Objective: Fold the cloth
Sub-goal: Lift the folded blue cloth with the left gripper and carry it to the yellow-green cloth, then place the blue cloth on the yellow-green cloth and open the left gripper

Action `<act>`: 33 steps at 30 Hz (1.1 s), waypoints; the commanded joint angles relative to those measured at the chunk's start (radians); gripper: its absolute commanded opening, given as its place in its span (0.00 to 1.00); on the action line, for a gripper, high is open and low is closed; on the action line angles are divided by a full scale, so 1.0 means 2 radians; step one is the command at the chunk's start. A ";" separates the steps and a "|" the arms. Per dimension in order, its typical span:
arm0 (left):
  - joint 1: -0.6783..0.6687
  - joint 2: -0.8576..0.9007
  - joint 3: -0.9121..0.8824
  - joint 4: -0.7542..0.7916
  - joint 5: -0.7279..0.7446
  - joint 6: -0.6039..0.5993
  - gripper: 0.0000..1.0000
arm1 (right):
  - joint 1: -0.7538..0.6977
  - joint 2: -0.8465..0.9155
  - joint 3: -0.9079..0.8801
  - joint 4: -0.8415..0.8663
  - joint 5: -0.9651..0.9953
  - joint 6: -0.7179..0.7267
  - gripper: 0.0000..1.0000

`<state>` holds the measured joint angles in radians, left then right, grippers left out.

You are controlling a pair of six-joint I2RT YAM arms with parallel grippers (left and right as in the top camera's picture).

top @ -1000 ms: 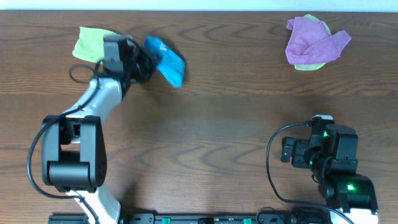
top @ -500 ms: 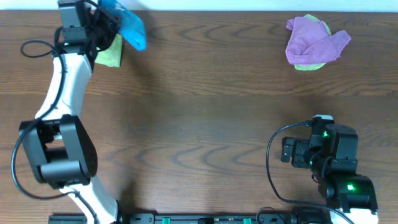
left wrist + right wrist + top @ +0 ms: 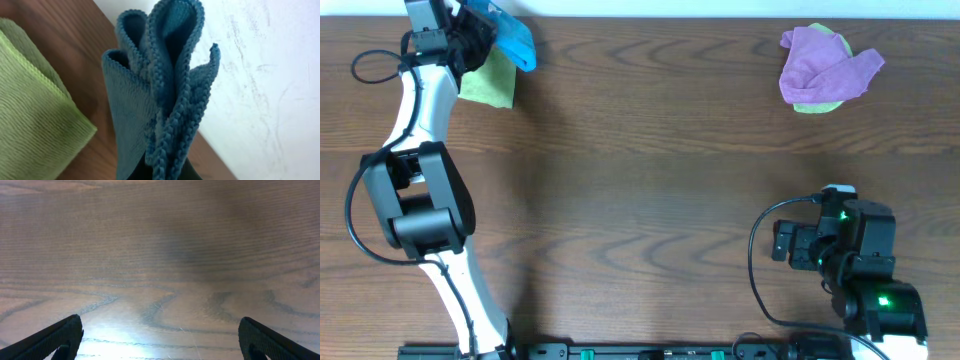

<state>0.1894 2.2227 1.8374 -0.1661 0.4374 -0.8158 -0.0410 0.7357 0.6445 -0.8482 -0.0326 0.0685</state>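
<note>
The bright blue cloth [image 3: 510, 38] hangs bunched at the table's far left corner, pinched in my left gripper [image 3: 470, 30], which is shut on it. In the left wrist view the cloth [image 3: 160, 95] stands up in gathered folds from between the dark fingers at the bottom edge, over the table's far edge. My right gripper [image 3: 160, 340] is open above bare wood at the front right, nothing between its fingers [image 3: 60, 337]. In the overhead view the right arm [image 3: 845, 250] rests near the front edge.
A light green cloth [image 3: 485, 80] lies flat just under the left gripper, also seen in the left wrist view [image 3: 35, 100]. A purple cloth [image 3: 825, 65] lies crumpled on another green one at the far right. The table's far edge [image 3: 640, 17] runs close behind the held cloth.
The left arm swung left and toward the far edge, carrying the blue cloth from right of the green cloth to the far left corner. The right arm stayed still.
</note>
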 commanded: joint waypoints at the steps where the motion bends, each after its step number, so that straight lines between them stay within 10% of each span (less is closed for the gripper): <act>1: 0.011 0.000 0.013 -0.015 -0.002 0.040 0.06 | -0.004 -0.001 -0.002 0.000 0.003 0.006 0.99; 33: 0.048 0.047 0.013 -0.089 -0.093 0.119 0.10 | -0.004 -0.001 -0.002 0.000 0.003 0.006 0.99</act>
<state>0.2680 2.3173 1.8408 -0.3363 0.2947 -0.6254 -0.0410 0.7357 0.6445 -0.8482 -0.0322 0.0685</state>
